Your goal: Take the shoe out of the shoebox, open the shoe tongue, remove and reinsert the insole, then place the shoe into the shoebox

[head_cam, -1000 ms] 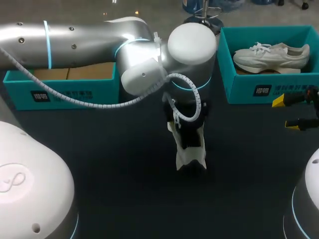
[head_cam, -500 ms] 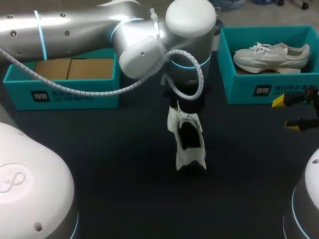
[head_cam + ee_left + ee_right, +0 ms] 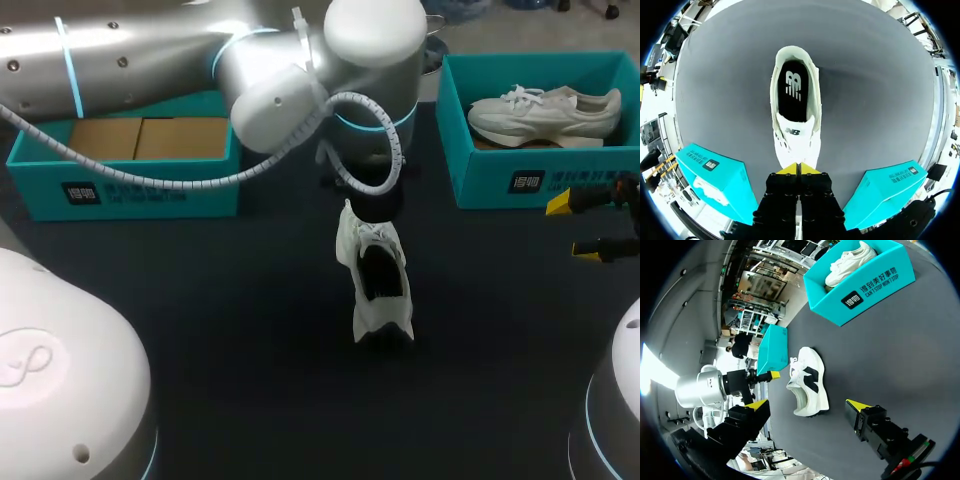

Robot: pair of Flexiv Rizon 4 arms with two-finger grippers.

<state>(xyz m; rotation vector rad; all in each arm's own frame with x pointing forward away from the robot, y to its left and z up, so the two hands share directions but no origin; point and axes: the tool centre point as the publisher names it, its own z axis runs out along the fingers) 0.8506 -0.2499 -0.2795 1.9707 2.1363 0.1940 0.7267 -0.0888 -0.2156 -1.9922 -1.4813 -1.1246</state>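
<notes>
Between the two shoeboxes, our left gripper [image 3: 800, 168] hangs with its yellow tips pressed together, just above the front end of the white shoe [image 3: 795, 107]. That shoe stands upright on the dark table [image 3: 250, 330], and we can see the black insole [image 3: 793, 95] lying inside its opening. Our right gripper [image 3: 807, 406] sits well apart, near the table's right edge, its fingers spread wide. Farther back, the left shoebox [image 3: 130, 185] holds cardboard [image 3: 140, 138]. The right shoebox [image 3: 540, 180] holds a second white shoe [image 3: 545, 110].

Toe of shoe [image 3: 793, 138] unseen beneath left tool [image 3: 800, 168]
</notes>
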